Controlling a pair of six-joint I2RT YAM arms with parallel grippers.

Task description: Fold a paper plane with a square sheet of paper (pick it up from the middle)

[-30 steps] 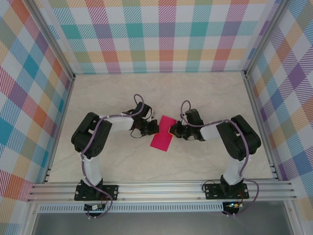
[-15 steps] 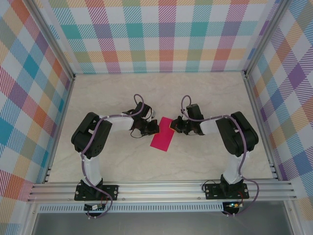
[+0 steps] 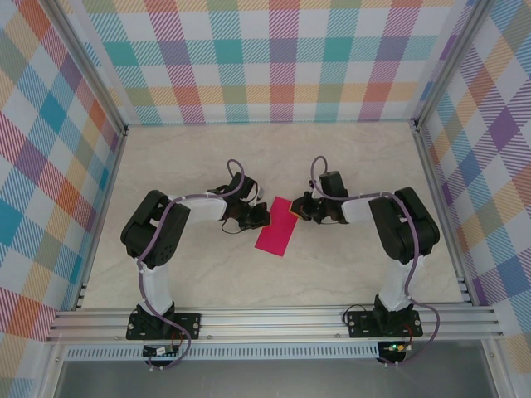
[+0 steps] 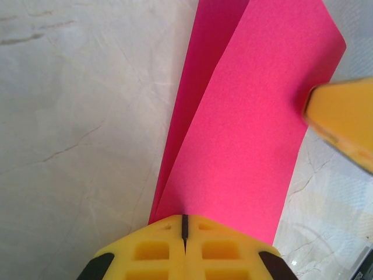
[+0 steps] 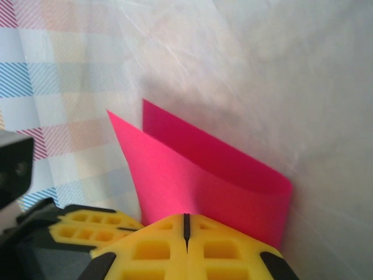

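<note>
Now both pincers, left [image 3: 259, 217] and right [image 3: 296, 209], are closed tight, tips touching opposite edges of the folded pink paper [image 3: 276, 226], which lies mid-table [image 3: 207, 157] between them.

Paper [image 3: 276, 230] on table [image 3: 207, 282] — between left claw [image 3: 265, 217], right claw [image 3: 294, 212]

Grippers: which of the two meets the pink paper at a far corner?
The right gripper; the left gripper meets the pink paper along its long side.
</note>
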